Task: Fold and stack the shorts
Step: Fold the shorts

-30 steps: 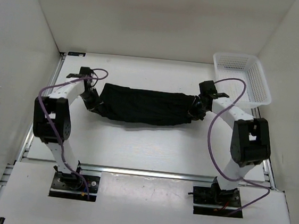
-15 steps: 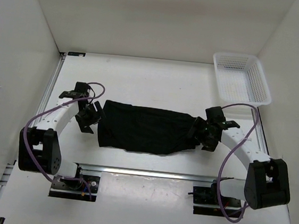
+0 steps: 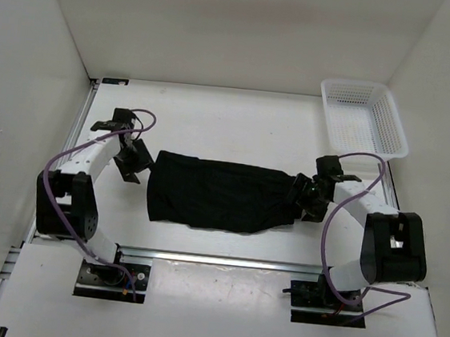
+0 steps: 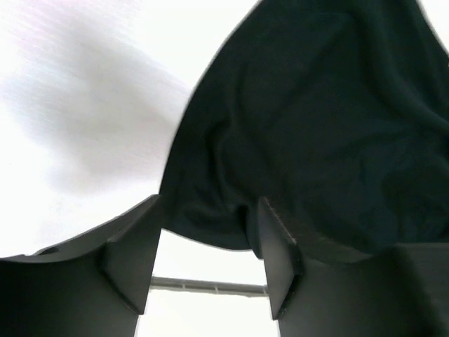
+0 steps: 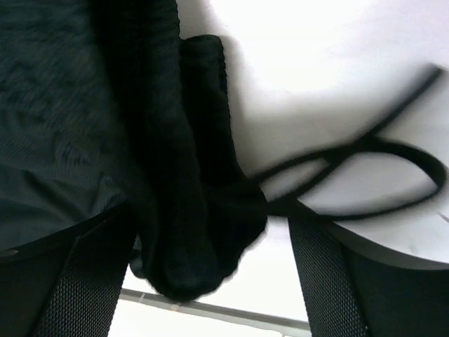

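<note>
Black shorts (image 5: pixel 105 105) spread on table by open right end effector (image 5: pixel 209 274).

Robot lab cell, plain white walls (image 3: pixel 223 31), aluminium rail (image 3: pixel 223 260) (arm bases (image 3: pixel 113 273) beside it)

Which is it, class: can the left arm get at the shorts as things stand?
Probably yes. The left gripper is open right beside the left edge of the shorts, with the cloth just past its fingertips and nothing lying between.
</note>
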